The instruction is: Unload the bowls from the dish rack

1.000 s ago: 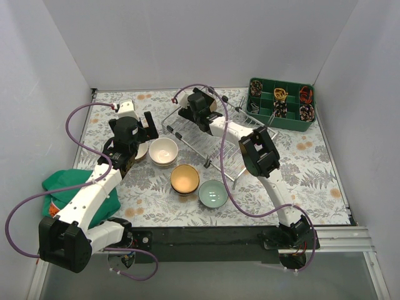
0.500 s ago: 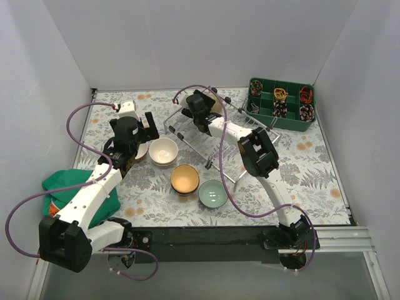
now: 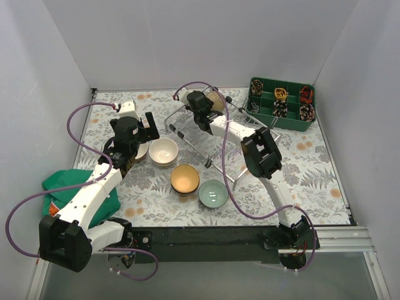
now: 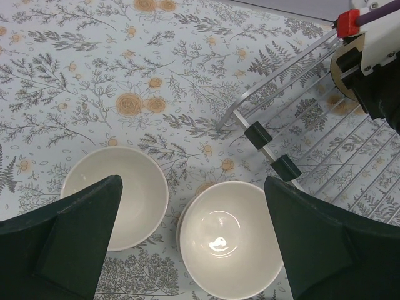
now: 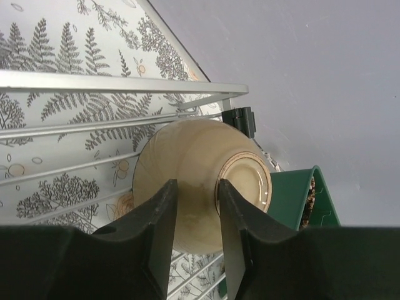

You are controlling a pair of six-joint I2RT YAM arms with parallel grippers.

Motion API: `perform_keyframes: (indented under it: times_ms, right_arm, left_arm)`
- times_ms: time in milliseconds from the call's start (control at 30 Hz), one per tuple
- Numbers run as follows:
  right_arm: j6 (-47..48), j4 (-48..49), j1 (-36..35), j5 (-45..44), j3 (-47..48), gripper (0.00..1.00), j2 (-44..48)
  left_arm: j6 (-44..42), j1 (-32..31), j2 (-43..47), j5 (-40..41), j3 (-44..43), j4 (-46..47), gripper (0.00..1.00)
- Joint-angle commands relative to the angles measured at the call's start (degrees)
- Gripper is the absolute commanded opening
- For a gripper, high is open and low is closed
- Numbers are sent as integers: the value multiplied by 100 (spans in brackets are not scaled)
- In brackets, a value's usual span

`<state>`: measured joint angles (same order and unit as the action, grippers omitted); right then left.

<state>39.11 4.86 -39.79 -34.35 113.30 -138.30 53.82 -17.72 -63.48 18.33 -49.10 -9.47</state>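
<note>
A tan bowl (image 5: pixel 197 162) lies on its side in the wire dish rack (image 5: pixel 125 81), foot ring toward the camera. My right gripper (image 5: pixel 197 206) has its fingers part open, both in front of the bowl's outside by its foot ring. From above, that gripper (image 3: pixel 209 107) is at the rack's (image 3: pixel 187 134) far end, by the tan bowl (image 3: pixel 217 100). My left gripper (image 4: pixel 194 244) hangs wide open above two cream bowls (image 4: pixel 115 194) (image 4: pixel 228 234) on the table, holding nothing. An orange-lined bowl (image 3: pixel 185 179) and a celadon bowl (image 3: pixel 212 194) sit nearer the front.
A green compartmented tray (image 3: pixel 281 103) of small items stands at the back right, just beyond the rack. A green cloth (image 3: pixel 69 184) lies at the left edge beside the left arm. White walls enclose the table on three sides.
The right gripper's fingers have closed from wide open to part open in front of the tan bowl in the rack, and it has shifted slightly toward the rack's far end. The left arm has not moved.
</note>
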Motion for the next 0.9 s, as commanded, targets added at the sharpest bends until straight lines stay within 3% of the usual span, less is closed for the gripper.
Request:
perform_keyframes:
  times_ms: [0, 300, 567, 867]
  right_arm:
    - [-166, -706, 85, -11, -308, 37, 339]
    - [-685, -1303, 200, 130, -739, 58, 620]
    - [-879, -1927, 252, 367, -818, 86, 769]
    - [-870, -1963, 279, 209, -616, 92, 462]
  left_arm:
    - [-39, 40, 20, -57, 76, -19, 98]
    - [-39, 31, -6, -128, 76, -19, 98]
    - [-56, 40, -59, -198, 59, -37, 98]
    - [-65, 40, -112, -268, 41, -63, 98]
